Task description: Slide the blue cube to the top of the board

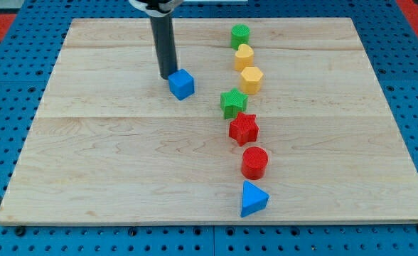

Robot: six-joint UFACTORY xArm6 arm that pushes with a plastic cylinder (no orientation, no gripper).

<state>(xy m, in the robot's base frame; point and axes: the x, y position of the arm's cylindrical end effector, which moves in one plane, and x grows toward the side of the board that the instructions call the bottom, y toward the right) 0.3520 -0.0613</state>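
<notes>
The blue cube [182, 84] sits on the wooden board [109, 163], left of centre in the upper half. My tip [168, 75] rests on the board just to the cube's upper left, very close to it or touching it. The dark rod rises from there to the view's top edge.
A curved line of blocks runs down the board right of the cube: green cylinder [240, 35], yellow block [244, 56], yellow hexagon [252, 80], green star [233, 103], red star [243, 129], red cylinder [254, 162], blue triangle [253, 198]. A blue pegboard [10, 85] surrounds the board.
</notes>
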